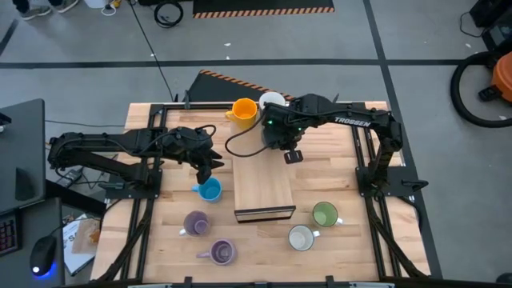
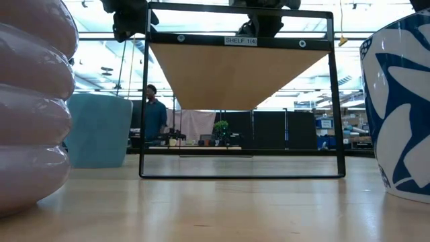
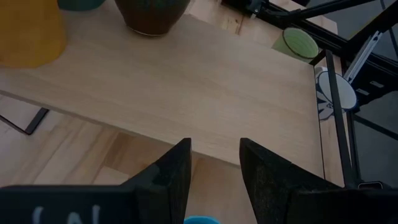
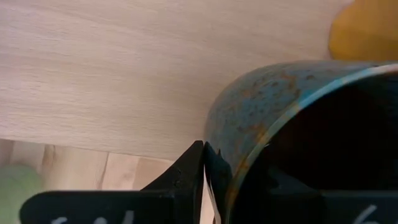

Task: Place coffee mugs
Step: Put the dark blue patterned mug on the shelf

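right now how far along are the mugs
Done: orange mug stands on the board. In hand: right gripper at the dark brown mug on the board; left gripper, open, hovers over the light blue mug. Left: two lavender mugs, green mug, white mug on the table.

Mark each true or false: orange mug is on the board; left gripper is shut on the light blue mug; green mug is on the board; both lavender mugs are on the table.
1. The orange ceramic mug stands on the long wooden board. True.
2. The left gripper is shut on the light blue mug. False: it is open, with nothing between its fingers, close by that mug.
3. The green mug is on the board. False: it stands on the table, beside the board.
4. Both lavender-purple mugs stand on the table. True.
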